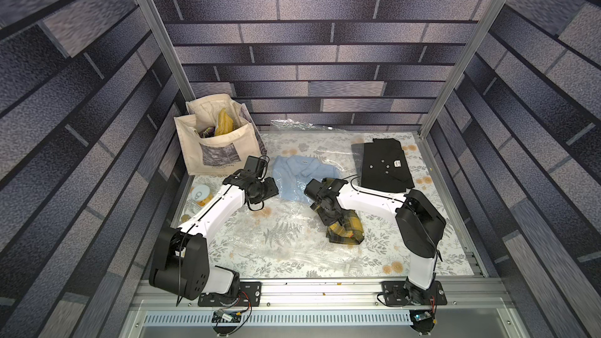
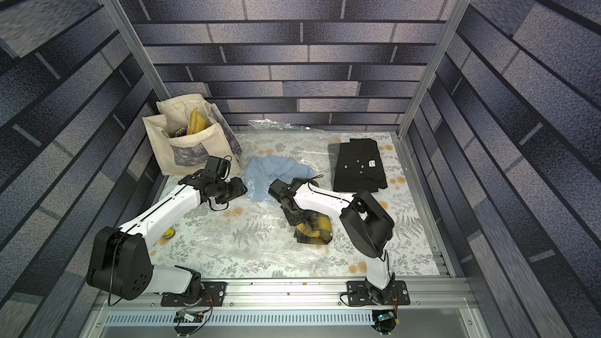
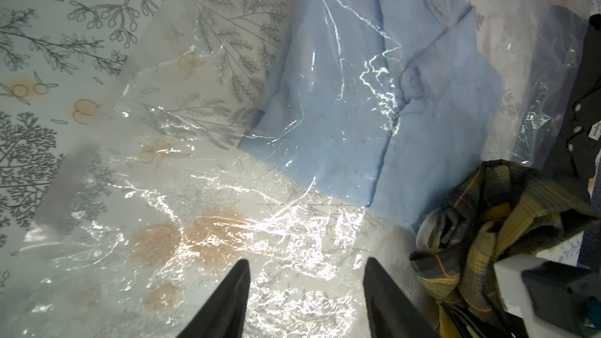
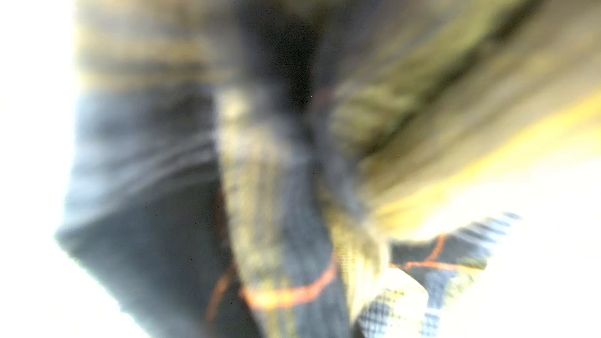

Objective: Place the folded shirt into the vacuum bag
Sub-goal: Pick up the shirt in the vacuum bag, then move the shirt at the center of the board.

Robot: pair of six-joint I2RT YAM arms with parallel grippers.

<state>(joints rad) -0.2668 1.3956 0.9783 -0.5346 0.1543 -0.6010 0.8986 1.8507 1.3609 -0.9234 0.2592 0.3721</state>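
The vacuum bag (image 1: 276,222) (image 2: 247,232) is clear, crinkled plastic spread flat over the middle of the floral table. A light blue shirt (image 1: 292,173) (image 3: 341,125) lies at its far end under a layer of the plastic. A folded yellow plaid shirt (image 1: 348,225) (image 2: 317,230) (image 3: 487,222) sits bunched on the bag's right side. My right gripper (image 1: 331,222) points down into it, its jaws buried; the right wrist view is filled by blurred plaid cloth (image 4: 292,190) gathered toward the jaws. My left gripper (image 3: 307,260) (image 1: 276,186) hovers open over the plastic (image 3: 227,222), holding nothing.
A black folded shirt (image 1: 385,165) (image 2: 357,165) lies at the back right. A cream tote bag (image 1: 218,144) (image 2: 188,144) with items inside stands at the back left. A small round tin (image 1: 200,193) sits by the left arm. Metal frame rails border the table.
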